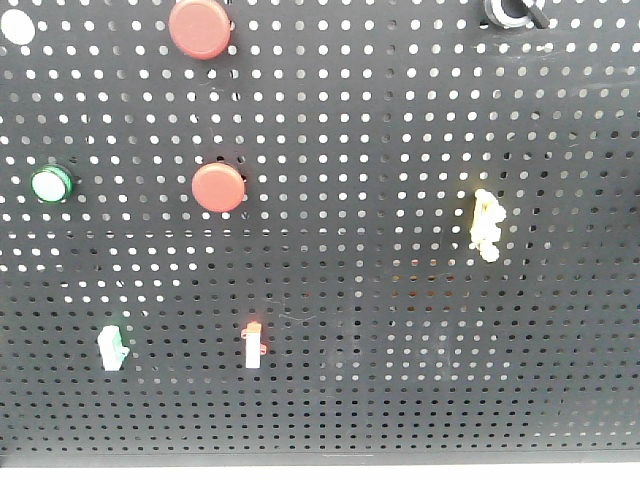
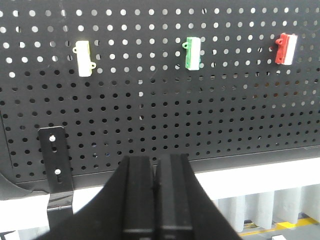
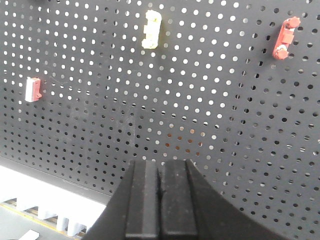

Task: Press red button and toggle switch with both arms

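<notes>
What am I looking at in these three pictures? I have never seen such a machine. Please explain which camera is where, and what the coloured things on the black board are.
This is a two-armed robot facing a black pegboard. The front picture shows the board only: two round red buttons, a green button, and small switches, including a red-tipped switch, a green switch and a yellow switch. The other two pictures come from cameras on the wrists. At the bottom of each you see that arm's black gripper: the left gripper and the right gripper. Both have their jaws closed together, holding nothing and not touching the board.
</notes>
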